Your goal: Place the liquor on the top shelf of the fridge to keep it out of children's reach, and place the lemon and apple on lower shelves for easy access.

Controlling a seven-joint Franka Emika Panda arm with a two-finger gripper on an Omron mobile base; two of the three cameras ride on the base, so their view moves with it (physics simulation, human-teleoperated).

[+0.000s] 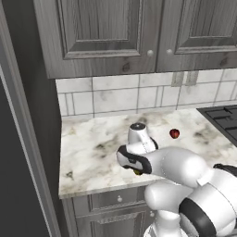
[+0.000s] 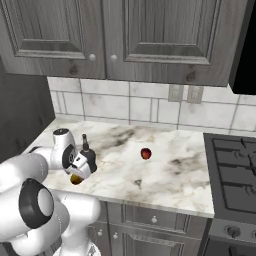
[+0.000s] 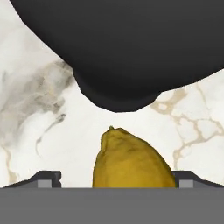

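With the pincer point(image 3: 113, 178) spread wide around the lemon point(image 3: 131, 159) on the bench point(image 1: 92, 152), just beside the liquor point(image 2: 85, 143) and well apart from the apple point(image 2: 145, 153), it was judged that the bottle could be knocked over if the fruit were lifted carelessly.

1. One lemon point(image 3: 131, 159), yellow, on the marble surface point(image 1: 92, 152).
2. One apple point(image 2: 145, 153), red, on the same surface.
3. One liquor point(image 2: 85, 145) bottle, dark.
4. Two outlet plates point(image 2: 184, 93) on the tiled wall.
5. One stove point(image 2: 235, 175) at the right.
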